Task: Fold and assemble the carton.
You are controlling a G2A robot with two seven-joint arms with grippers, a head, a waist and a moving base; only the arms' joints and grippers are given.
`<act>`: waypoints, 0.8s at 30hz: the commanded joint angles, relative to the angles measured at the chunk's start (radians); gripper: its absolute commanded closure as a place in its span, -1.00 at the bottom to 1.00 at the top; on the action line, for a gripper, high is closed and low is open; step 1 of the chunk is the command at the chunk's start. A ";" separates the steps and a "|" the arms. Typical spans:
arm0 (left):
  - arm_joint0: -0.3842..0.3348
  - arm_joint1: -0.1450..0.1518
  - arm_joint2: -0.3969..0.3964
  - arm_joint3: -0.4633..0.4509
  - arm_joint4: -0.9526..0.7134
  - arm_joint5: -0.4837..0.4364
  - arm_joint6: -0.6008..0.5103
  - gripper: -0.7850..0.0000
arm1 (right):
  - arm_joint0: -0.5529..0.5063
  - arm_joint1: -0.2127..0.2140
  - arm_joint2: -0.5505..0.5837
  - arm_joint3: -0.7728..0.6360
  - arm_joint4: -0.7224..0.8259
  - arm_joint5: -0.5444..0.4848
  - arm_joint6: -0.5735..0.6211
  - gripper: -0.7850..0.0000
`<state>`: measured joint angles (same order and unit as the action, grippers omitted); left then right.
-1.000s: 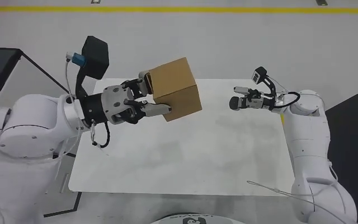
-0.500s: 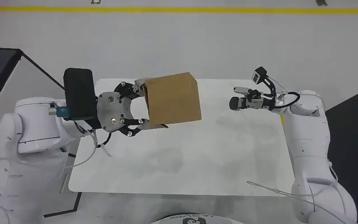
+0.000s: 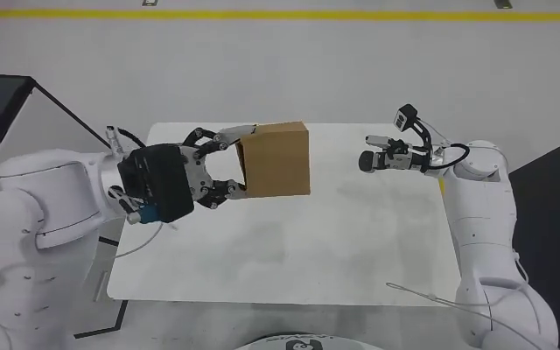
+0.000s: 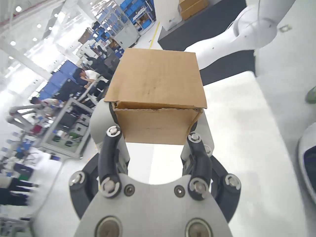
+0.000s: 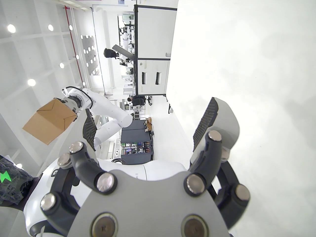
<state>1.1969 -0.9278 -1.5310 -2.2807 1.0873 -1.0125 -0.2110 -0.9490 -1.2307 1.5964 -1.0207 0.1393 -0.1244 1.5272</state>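
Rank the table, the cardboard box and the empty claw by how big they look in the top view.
1. Table: largest by far.
2. Cardboard box: second; held off the table, nearer the camera, so it may look oversized.
3. Right gripper, the empty claw: smallest.

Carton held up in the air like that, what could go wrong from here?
The carton hangs above the table, pinched at one end by the left jaws alone; it might slip or tilt and drop. The flap edge at the gripped end looks ragged and not flush, so squeezing could buckle it. The right jaws stand open, apart from it, so nothing would catch it.
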 commanded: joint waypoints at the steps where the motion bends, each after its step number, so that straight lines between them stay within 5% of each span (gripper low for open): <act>1: -0.009 -0.002 0.016 0.004 0.249 0.000 0.178 1.00 | 0.000 0.000 0.000 0.000 0.000 0.000 0.000 -1.00; 9: 0.034 0.010 0.092 0.103 0.883 0.313 0.834 1.00 | 0.000 0.000 0.000 0.000 0.000 0.000 0.000 -1.00; 19: 0.036 0.010 0.092 0.104 0.882 0.318 0.832 1.00 | 0.000 0.000 0.000 0.000 0.000 0.000 0.000 -1.00; 24: 0.062 0.016 0.086 0.111 1.051 0.493 0.895 1.00 | 0.000 0.000 0.000 0.000 0.000 0.000 0.000 -1.00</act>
<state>1.2525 -0.9138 -1.4427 -2.1798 2.0767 -0.5812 0.6445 -0.9490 -1.2307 1.5964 -1.0207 0.1393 -0.1244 1.5272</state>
